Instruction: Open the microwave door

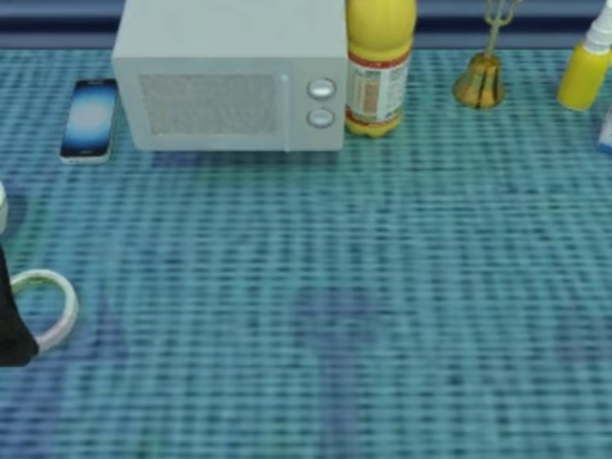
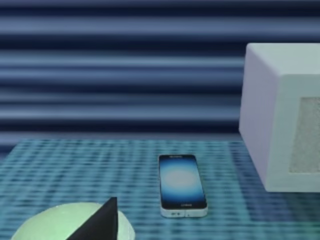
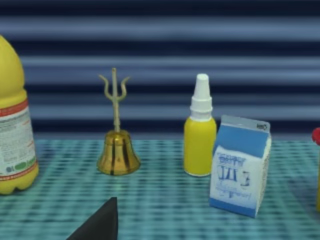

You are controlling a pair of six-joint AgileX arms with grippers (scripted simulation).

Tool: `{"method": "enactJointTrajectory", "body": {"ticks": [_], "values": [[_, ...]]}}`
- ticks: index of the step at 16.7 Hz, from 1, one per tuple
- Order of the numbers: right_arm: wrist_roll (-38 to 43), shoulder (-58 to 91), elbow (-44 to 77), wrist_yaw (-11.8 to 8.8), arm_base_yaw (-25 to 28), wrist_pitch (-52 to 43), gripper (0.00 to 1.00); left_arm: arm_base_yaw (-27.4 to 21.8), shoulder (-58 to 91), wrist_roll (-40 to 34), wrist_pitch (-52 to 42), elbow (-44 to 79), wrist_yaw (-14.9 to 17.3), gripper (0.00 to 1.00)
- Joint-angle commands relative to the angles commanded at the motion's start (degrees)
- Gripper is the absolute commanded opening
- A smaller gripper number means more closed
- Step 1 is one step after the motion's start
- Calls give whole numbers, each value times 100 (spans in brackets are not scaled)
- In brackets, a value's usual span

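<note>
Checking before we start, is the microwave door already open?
No, in the top view the microwave door lies flat and flush against the front of the microwave, beside its two knobs.

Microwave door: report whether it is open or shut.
Shut. In the top view the microwave door lies flush across the front of the microwave, its mesh window facing out, no interior showing.

Blue-green woven table (image 1: 382, 287), microwave (image 1: 229, 76), phone (image 1: 89, 120), bottle (image 1: 379, 67), bell (image 1: 479, 81)
</note>
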Motion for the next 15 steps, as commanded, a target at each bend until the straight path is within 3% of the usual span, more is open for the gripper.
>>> {"method": "enactJointTrajectory", "body": {"ticks": [7, 15], "values": [[0, 0, 0, 0, 0, 0, 100, -301, 889, -231, -604, 856, -146, 100], [0, 0, 0, 0, 0, 0, 100, -1422, 5014, -1263, -2688, 4957, -700, 100]]}}
